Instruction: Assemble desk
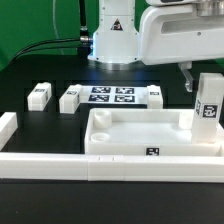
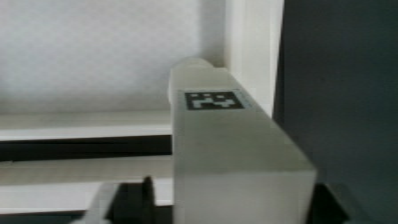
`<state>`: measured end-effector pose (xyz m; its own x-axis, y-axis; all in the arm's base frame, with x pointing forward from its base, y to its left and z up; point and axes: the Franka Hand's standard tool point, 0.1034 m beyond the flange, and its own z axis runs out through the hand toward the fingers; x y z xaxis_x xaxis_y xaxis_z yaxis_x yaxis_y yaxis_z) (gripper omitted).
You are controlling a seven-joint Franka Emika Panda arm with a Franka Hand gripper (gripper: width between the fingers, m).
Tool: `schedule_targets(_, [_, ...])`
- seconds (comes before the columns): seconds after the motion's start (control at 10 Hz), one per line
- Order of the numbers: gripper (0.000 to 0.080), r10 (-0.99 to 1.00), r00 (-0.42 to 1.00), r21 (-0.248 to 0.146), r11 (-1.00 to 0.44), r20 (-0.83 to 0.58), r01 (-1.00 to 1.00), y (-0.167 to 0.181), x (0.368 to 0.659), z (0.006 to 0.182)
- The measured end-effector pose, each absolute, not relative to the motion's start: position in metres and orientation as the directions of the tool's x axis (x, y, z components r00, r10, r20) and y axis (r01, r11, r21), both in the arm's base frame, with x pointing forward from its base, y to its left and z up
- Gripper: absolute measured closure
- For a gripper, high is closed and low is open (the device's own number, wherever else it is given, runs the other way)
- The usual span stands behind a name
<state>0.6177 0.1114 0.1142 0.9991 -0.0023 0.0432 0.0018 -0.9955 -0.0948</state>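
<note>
Nearest the lens, a long white border rail (image 1: 60,163) crosses the black desk (image 1: 20,85). Just behind it lies the white plastic rectangular tray-like tabletop (image 1: 120,145), rim up, with a small black-and-white tag (image 1: 152,152) on its front edge. At the tray's corner on the exterior view's right stands one white square tagged leg (image 1: 208,100), upright, its lower end hidden behind the rim. The wrist view shows this leg (image 2: 222,160) close against the tray. The tool (image 1: 198,80) is at the leg's upper part, one dark finger (image 1: 188,76) just beside it; it is not clenched on the leg, but whether it is closing on it or released cannot be told. Farther back lie the marker board (image 1: 110,96) and two loose white legs (image 1: 40,95), with a third white tagged block (image 1: 155,94) beside the board. Probable hazards: a leg not square to its corner seat may jam, or topple once let go. An off-centre grasp may twist it. Downward force may slide the tabletop, which nothing visibly clamps, against the rail.
</note>
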Motion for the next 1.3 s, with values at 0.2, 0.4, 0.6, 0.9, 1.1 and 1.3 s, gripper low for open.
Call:
schedule_targets(0.2, [0.051,-0.029,0.999,-0.096,-0.995,0.041,-0.025,0.1102,0.6179,0.1141])
schedule_targets(0.4, [0.051,-0.105,0.994,-0.105,-0.989,0.035,-0.101,0.109,0.6182,0.1139])
schedule_targets(0.6, [0.051,-0.397,0.918,-0.115,-0.912,-0.002,-0.394,0.1066,0.6168,0.1136])
schedule_targets(0.9, [0.0509,-0.762,0.642,-0.114,-0.633,-0.08,-0.765,0.1068,0.6112,0.1126])
schedule_targets(1.1, [0.0509,-0.909,0.396,-0.084,-0.388,-0.132,-0.918,0.1117,0.6097,0.1129])
schedule_targets(1.3, [0.0509,-0.943,0.293,-0.076,-0.284,-0.158,-0.956,0.111,0.6104,0.1131])
